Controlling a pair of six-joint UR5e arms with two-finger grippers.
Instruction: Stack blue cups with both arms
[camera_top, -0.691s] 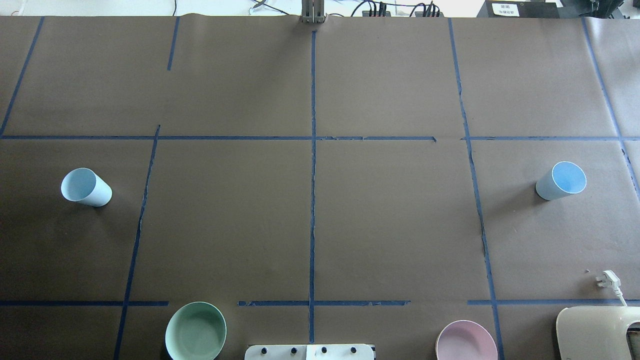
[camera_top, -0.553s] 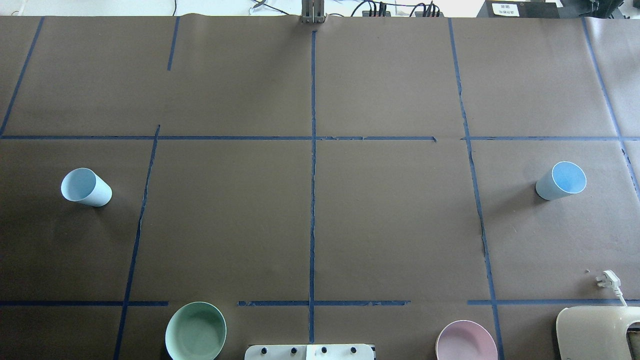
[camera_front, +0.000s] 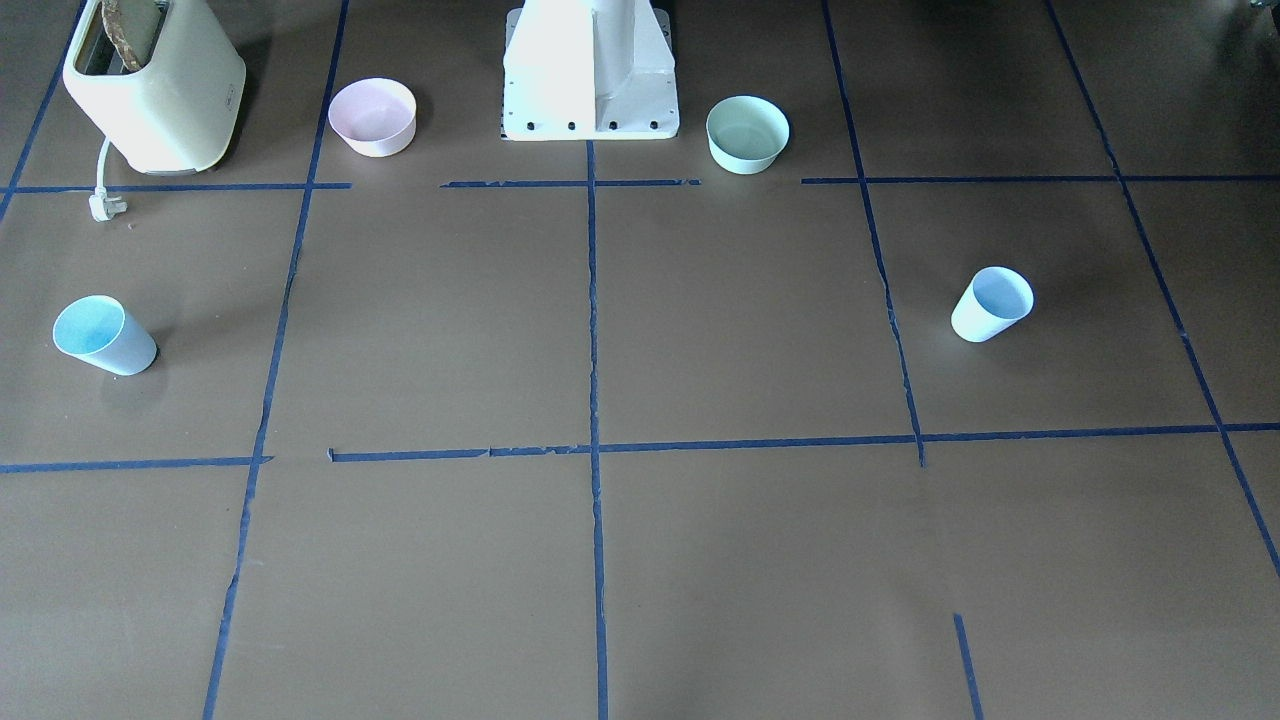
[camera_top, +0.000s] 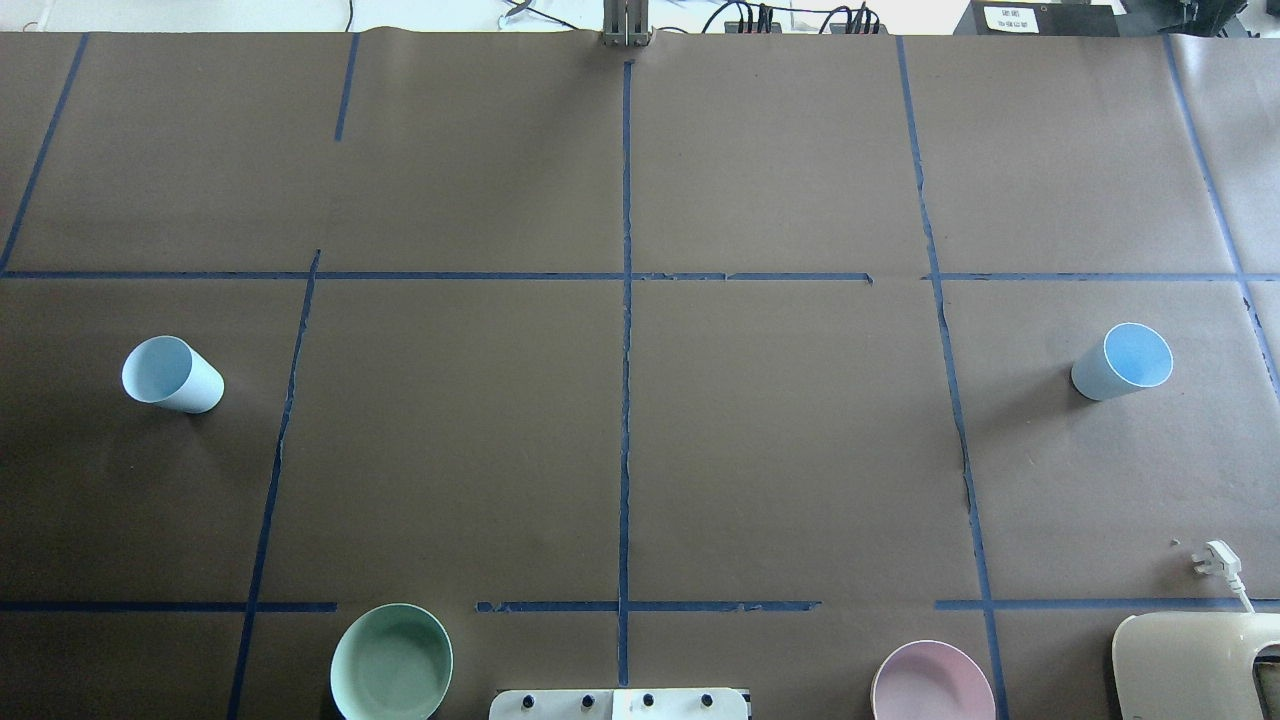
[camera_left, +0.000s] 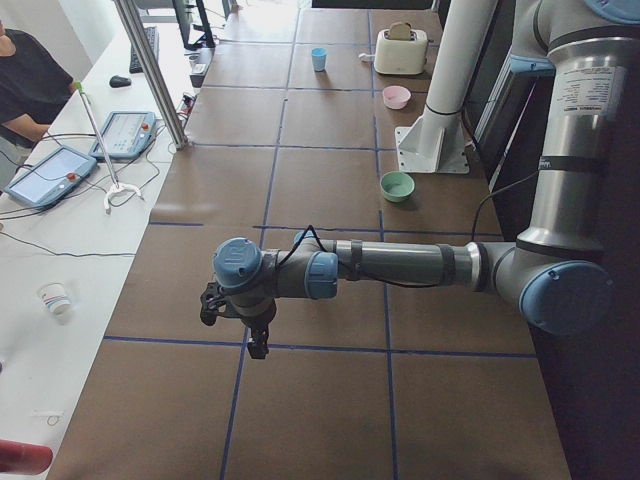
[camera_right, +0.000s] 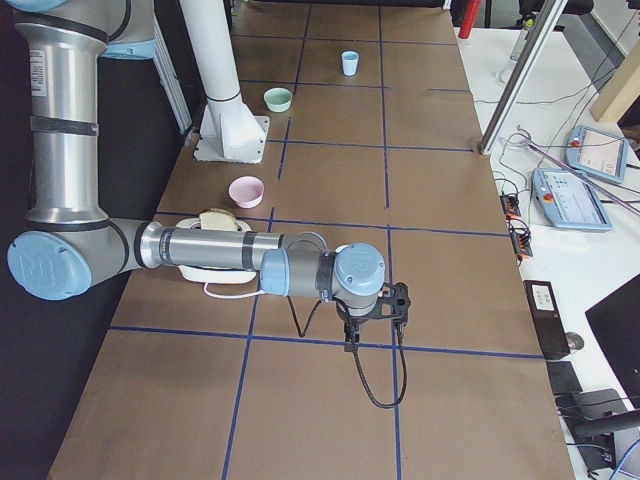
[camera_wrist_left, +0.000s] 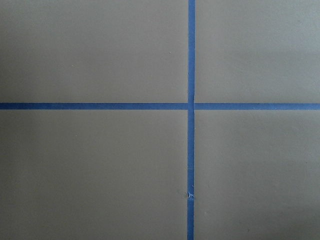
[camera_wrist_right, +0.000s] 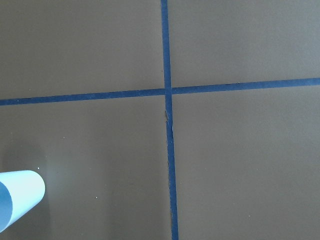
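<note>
On the brown paper the two blue cups stand upright and well apart. The left cup (camera_top: 172, 374) is toward the robot's left end of the table, and the right cup (camera_top: 1122, 361) is toward its right end. Nothing holds or touches either one.

The left arm (camera_left: 400, 265) and the right arm (camera_right: 210, 250) reach out low over the paper and show only from the table ends. The left gripper (camera_left: 238, 322) and the right gripper (camera_right: 372, 318) hang above the tape lines, and I cannot tell whether their jaws are parted or closed. The right wrist camera catches the right cup at its lower left corner, so that gripper is probably near its cup. The left wrist camera shows only paper and tape.

The step in hand looks like the first reach. To do it well, each arm should go to the cup on its own side. It should be wide open while descending and take the wall squarely, since light tapered plastic will likely tip or skid if nudged. A gentle squeeze should do. For the stack, one cup needs to hang plumb over the other's mouth before it drops.

Blue tape (camera_top: 626, 400) marks the paper into a grid. A green bowl (camera_top: 391, 662), a pink bowl (camera_top: 932, 684), a toaster (camera_front: 155, 85) with its loose plug (camera_front: 103, 207) and a white pedestal (camera_front: 590, 70) sit along the robot's edge. Across the table runs a white bench (camera_left: 70, 260) with tablets (camera_left: 48, 175), and a person (camera_left: 25, 85) in black is at it.
</note>
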